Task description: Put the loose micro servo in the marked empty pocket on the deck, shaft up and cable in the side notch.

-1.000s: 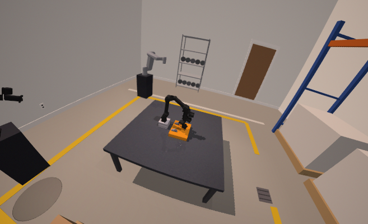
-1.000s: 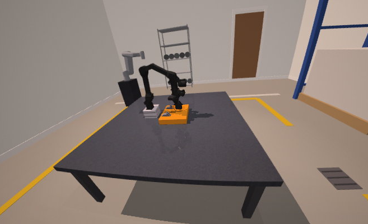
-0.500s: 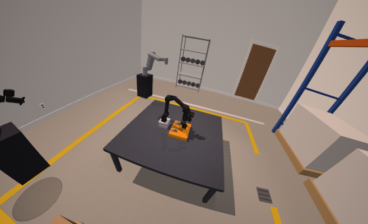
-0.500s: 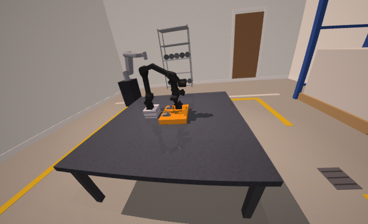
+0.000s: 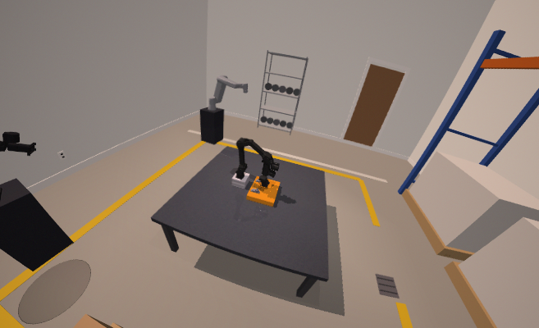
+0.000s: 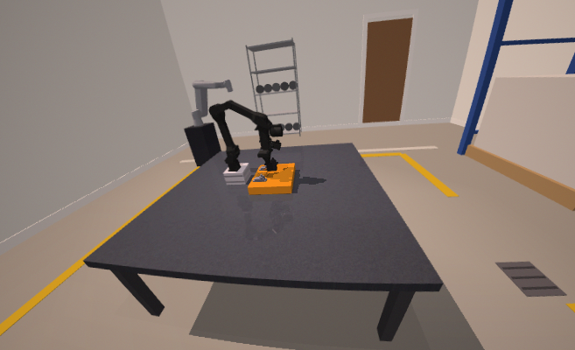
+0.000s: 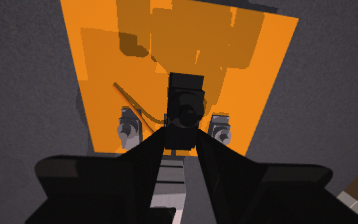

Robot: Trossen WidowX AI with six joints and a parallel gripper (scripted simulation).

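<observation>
The loose micro servo (image 7: pixel 185 107) is black and sits between my fingers in the wrist view, its round top toward the camera. My gripper (image 5: pixel 265 184) (image 6: pixel 272 166) (image 7: pixel 180 131) is shut on it, pointing down over the orange deck (image 5: pixel 261 199) (image 6: pixel 269 189) (image 7: pixel 252 97). A thin orange cable (image 7: pixel 133 106) slants out to the upper left of the servo, with a dark shadow beside it. The servo is between two grey mounted servos (image 7: pixel 129 131) (image 7: pixel 222 132), near the deck edge facing the arm's base. The marked pocket is hidden under the servo and fingers. Any gap beneath the servo cannot be made out.
The arm's white base block (image 5: pixel 239 180) (image 6: pixel 236 177) (image 7: pixel 168 186) stands close beside the deck. The deck rests on the dark table (image 5: pixel 232 230) (image 6: pixel 256 254). The two grey servos rise on either side of my fingers.
</observation>
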